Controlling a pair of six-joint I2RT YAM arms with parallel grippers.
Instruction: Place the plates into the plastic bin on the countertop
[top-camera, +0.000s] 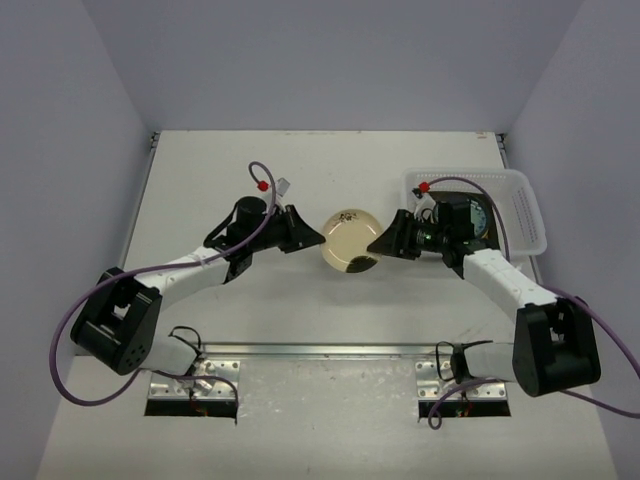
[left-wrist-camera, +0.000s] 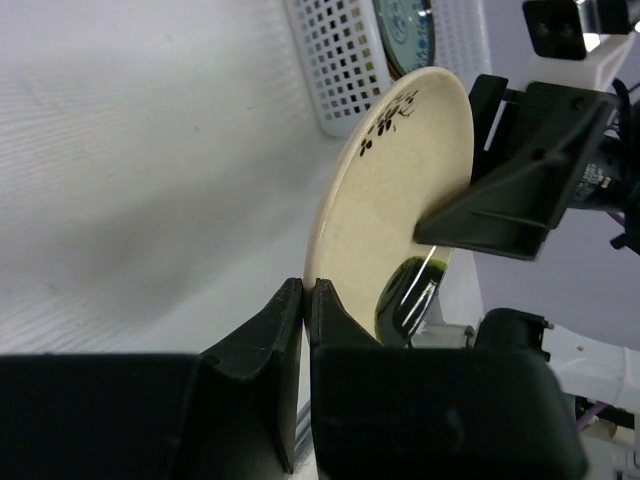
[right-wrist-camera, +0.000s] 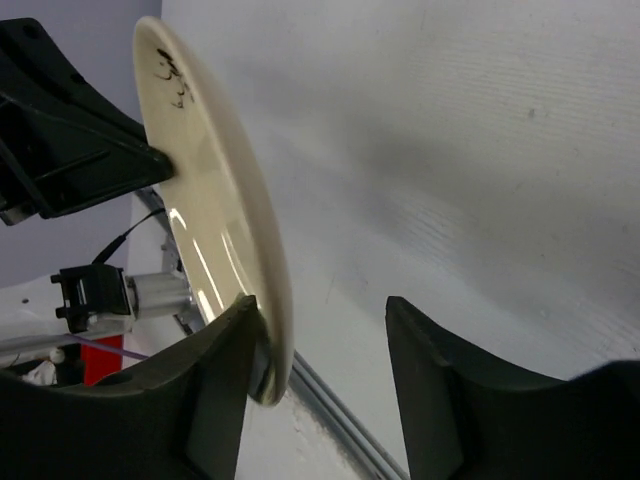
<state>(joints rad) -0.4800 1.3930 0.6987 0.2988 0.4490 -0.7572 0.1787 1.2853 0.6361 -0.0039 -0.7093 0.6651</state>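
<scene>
Left arm (top-camera: 185, 268) and right arm (top-camera: 505, 280) were finished alike.
White links were capped by black housings (top-camera: 118, 320); purple cables (top-camera: 53, 355) were looped alongside.

Off-white countertop (top-camera: 330, 330); plastic bin (top-camera: 527, 215) far right

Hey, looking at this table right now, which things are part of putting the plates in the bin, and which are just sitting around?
Part of the job:
- cream plate, pinched by the left gripper, with the right gripper open around its opposite rim
- plastic bin
- patterned blue plate, already in it
- countertop

Just there:
- purple cables
- metal strip
- lavender walls
</scene>
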